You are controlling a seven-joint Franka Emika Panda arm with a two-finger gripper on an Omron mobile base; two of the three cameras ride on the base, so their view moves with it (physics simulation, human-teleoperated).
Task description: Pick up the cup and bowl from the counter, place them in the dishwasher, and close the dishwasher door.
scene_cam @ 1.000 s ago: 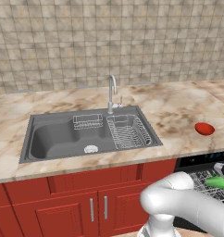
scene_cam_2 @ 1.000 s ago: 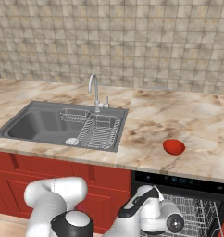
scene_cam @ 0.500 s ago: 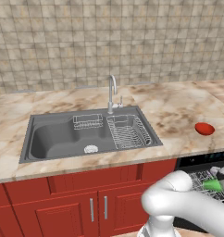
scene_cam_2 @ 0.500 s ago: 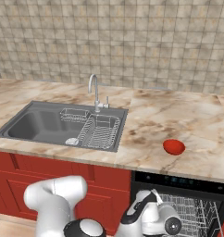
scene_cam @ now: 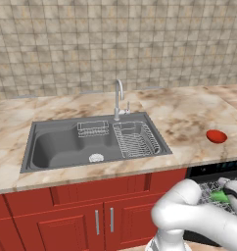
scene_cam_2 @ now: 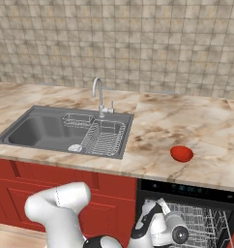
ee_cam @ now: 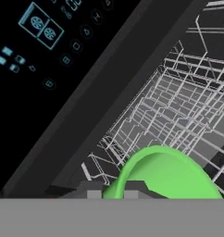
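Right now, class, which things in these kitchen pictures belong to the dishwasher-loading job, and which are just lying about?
Job:
green cup, in the claw over the white racks
red bowl, on the counter
dishwasher, open

Lying about:
sink
tap
drying rack in the sink
red cabinets

I see the long beige-pink marble bench [scene_cam: 189,115] with brown veins running under the tiled wall. A grey sink basin [scene_cam: 66,147] is sunk into it, a wire drying rack [scene_cam: 135,138] inside and a chrome tap [scene_cam: 119,98] at its back edge. The small glossy red bowl [scene_cam: 216,136] sits on the bench well to the right of the sink, near the front edge.
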